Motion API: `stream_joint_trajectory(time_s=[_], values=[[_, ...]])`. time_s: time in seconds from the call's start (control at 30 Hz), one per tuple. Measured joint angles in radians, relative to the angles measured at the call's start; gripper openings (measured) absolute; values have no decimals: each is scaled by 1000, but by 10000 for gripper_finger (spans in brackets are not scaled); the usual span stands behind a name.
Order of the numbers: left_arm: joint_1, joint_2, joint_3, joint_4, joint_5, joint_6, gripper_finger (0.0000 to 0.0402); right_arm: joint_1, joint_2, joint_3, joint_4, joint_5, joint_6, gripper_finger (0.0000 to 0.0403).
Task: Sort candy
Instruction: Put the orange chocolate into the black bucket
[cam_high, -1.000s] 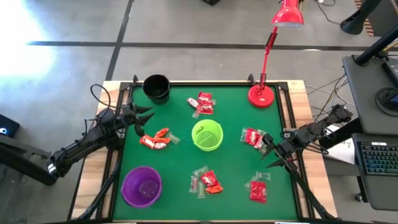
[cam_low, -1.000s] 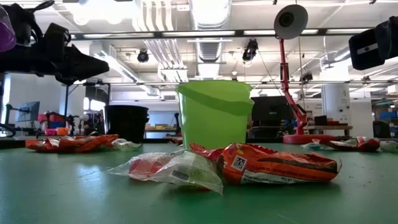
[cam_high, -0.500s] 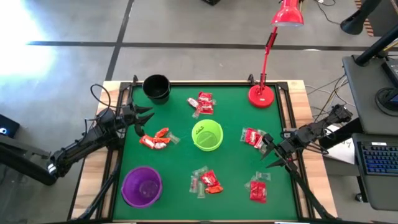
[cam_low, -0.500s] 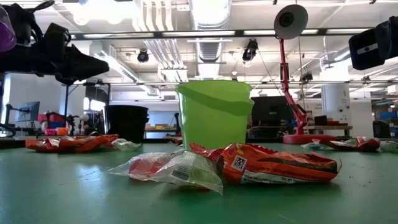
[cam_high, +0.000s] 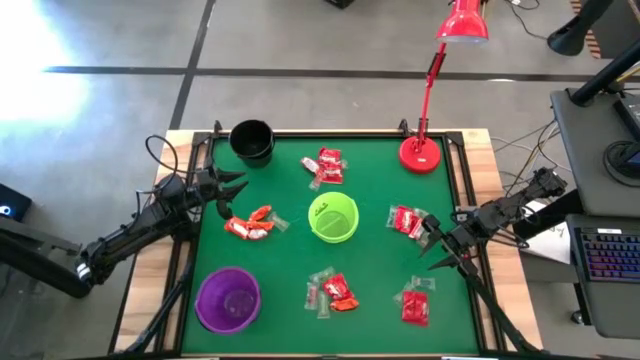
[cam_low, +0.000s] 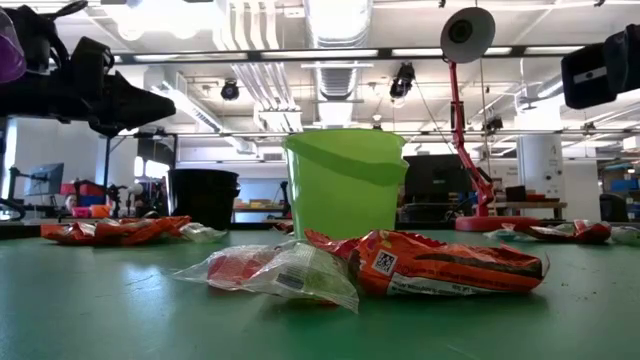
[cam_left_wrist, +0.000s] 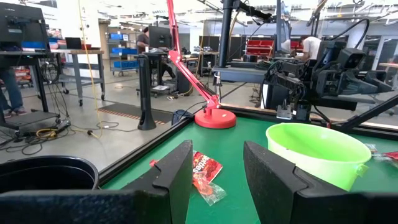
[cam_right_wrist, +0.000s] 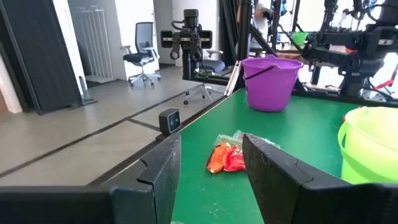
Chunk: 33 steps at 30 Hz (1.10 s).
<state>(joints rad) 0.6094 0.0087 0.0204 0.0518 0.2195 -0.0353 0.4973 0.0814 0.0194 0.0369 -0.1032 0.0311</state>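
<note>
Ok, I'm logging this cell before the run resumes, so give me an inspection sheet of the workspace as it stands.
Surface: green mat on a wood-edged table.
Job's things: candy in five clusters: left, far, right, near middle, near right.
Clutter: green cup at centre, black cup at the far left corner, purple cup near left; red lamp at the far right.
Grippers: left tool open, by the left cluster; right tool open, by the right cluster; both empty.
Cables: loop behind the left arm.
Surroundings: desk with keyboard at right.
</note>
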Motion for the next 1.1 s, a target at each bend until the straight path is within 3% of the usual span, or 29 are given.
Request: stream_joint_trajectory(time_s=[0.2, 0.37, 0.47, 0.67, 0.87, 1.1], values=[[0, 0, 0, 0, 0, 0, 126, 0, 0, 0, 83, 11, 108, 166], [0, 0, 0, 0, 0, 0, 126, -1, 0, 0, 168, 262, 259, 166], [0, 0, 0, 0, 0, 0, 126, 0, 0, 0, 212, 352, 250, 161], [0, 0, 0, 0, 0, 0, 126, 0, 0, 0, 229, 460, 207, 99], [0, 0, 0, 0, 0, 0, 126, 0, 0, 0, 230, 595, 336, 20], [0, 0, 0, 0, -18, 0, 126, 0, 0, 0, 230, 678, 389, 9]])
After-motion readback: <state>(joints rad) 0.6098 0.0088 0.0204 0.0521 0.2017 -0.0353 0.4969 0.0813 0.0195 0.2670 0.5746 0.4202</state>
